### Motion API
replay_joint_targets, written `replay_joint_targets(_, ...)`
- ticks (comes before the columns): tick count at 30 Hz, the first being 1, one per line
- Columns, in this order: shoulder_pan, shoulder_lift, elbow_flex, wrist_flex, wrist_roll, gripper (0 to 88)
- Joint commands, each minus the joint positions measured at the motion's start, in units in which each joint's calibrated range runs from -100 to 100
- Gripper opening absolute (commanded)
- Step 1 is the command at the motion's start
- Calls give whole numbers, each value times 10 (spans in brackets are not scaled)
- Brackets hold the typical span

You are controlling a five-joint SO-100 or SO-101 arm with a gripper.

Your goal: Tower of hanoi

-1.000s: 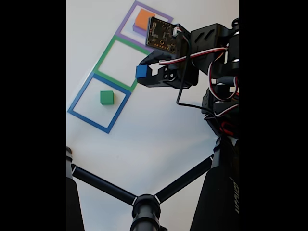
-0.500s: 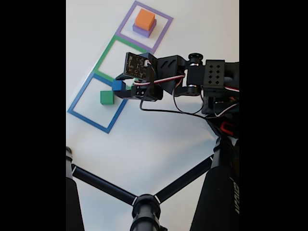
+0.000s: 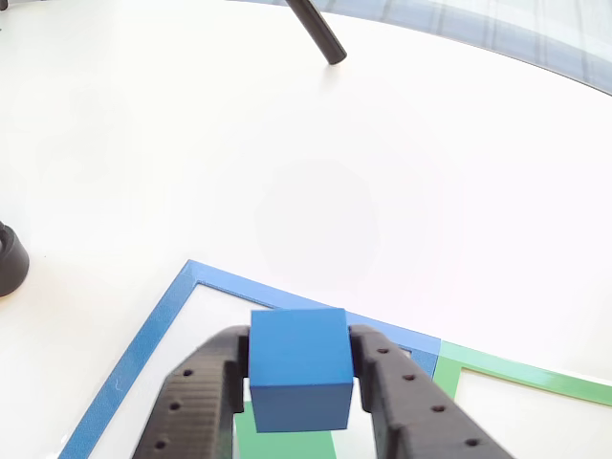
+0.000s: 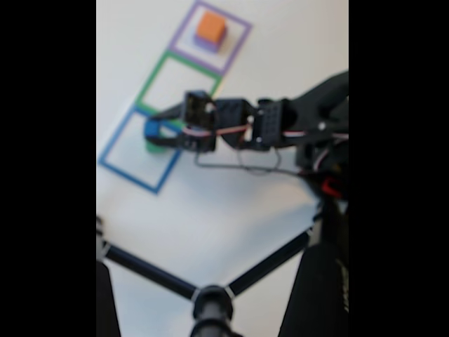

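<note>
Gripping one blue cube (image 3: pixel 297 367) between its two black fingers (image 3: pixel 196 402), the hand (image 3: pixel 297 382) hung directly over one green cube (image 3: pixel 287 442) inside the blue square outline (image 3: pixel 143 339). Three taped squares lined the white counter (image 3: pixel 287 163): blue, green (image 4: pixel 153 75) and purple (image 4: pixel 239 41), the last holding one orange cube (image 4: pixel 210 27) stacked on one purple cube (image 4: pixel 203 44).

In the fixed view the arm reaches from the right edge leftward, stretched low and nearly level, its gripper (image 4: pixel 156 131) at the far left end; the picture is blurred. In the other view two black ribbed fingers (image 3: pixel 196 397) rise from the bottom edge, closed on either side of a blue cube (image 3: pixel 297 368), pressing its left and right faces.
</note>
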Motion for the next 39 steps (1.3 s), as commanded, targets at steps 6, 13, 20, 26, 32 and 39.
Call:
replay_joint_targets(6,-10,100,2,-151,7,22)
replay_joint_targets(13,-21,177,0,-235,7,24)
replay_joint_targets(20,-15,233,-17,-278,7,24)
replay_joint_targets(26,-4,262,-31,-292,7,24)
replay_joint_targets(32,-4,274,-39,-292,7,24)
replay_joint_targets(39,-2,295,-50,-295,7,25)
